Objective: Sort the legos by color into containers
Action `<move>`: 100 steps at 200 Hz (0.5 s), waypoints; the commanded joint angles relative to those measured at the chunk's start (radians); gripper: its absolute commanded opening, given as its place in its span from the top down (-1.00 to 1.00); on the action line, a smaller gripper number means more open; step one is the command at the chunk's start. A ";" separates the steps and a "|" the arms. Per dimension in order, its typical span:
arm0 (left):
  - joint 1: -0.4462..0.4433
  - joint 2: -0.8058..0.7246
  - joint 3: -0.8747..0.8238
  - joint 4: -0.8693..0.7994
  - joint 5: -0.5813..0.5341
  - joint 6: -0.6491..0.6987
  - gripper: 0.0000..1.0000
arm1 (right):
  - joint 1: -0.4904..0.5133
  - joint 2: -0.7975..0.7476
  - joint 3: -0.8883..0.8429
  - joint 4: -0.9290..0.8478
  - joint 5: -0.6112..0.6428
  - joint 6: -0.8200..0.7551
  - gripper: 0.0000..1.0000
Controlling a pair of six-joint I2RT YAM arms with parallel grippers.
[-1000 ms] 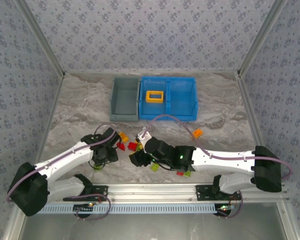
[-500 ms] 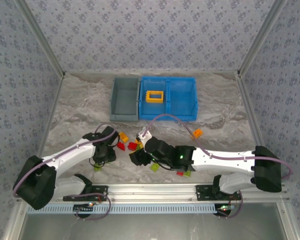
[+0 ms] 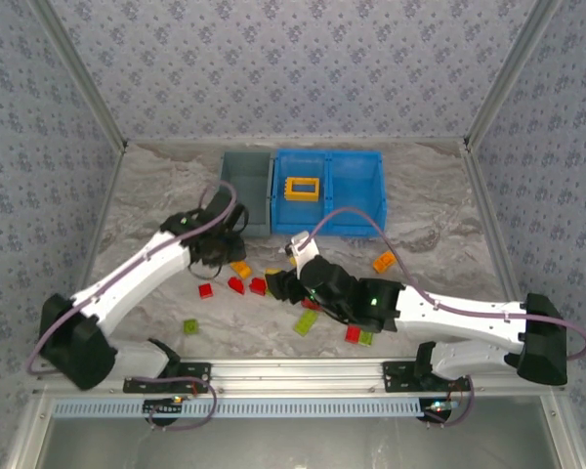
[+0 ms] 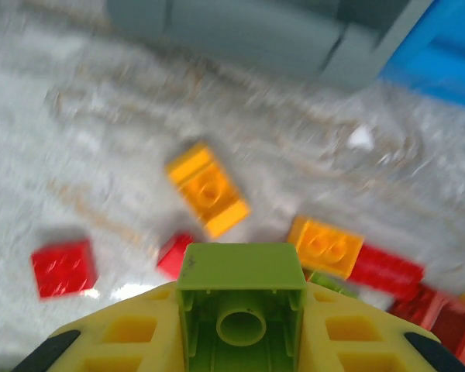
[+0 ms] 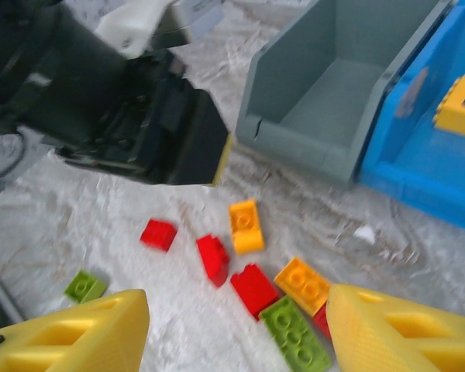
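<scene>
looking down from the top, you see your left gripper (image 3: 218, 246) close to the front of the grey bin (image 3: 246, 176). its own camera shows the yellow fingers (image 4: 132, 333) squeezed on a lime green brick (image 4: 242, 271), and the hollow underside of the brick faces that camera. your right gripper (image 3: 281, 286) hangs well above the loose legos on the table (image 3: 146, 215). its two yellow fingers (image 5: 77, 329) stand wide apart. below them you see a red brick (image 5: 158, 234), an orange brick (image 5: 246, 225) and a long green brick (image 5: 294, 337) lying on the table. a yellow frame (image 3: 302, 188) lies in the left part of the blue tray (image 3: 356, 195).
</scene>
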 commanded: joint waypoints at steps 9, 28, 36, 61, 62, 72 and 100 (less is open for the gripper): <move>0.064 0.208 0.179 -0.007 0.001 0.118 0.50 | -0.039 0.024 0.054 0.082 0.025 -0.064 -0.30; 0.120 0.333 0.301 -0.001 0.028 0.161 0.50 | -0.046 0.038 0.072 0.103 0.054 -0.078 -0.31; 0.138 0.381 0.347 0.002 0.043 0.176 0.50 | -0.053 0.046 0.077 0.094 0.072 -0.071 -0.31; 0.180 0.528 0.482 -0.024 0.056 0.209 0.49 | -0.083 0.054 0.074 0.076 0.069 -0.044 -0.31; 0.181 0.533 0.485 -0.025 0.057 0.209 0.48 | -0.085 0.054 0.074 0.077 0.067 -0.043 -0.31; 0.198 0.582 0.523 -0.033 0.073 0.215 0.47 | -0.093 0.052 0.070 0.073 0.061 -0.038 -0.31; 0.211 0.682 0.615 -0.051 0.089 0.231 0.43 | -0.101 0.047 0.050 0.054 0.057 -0.025 -0.31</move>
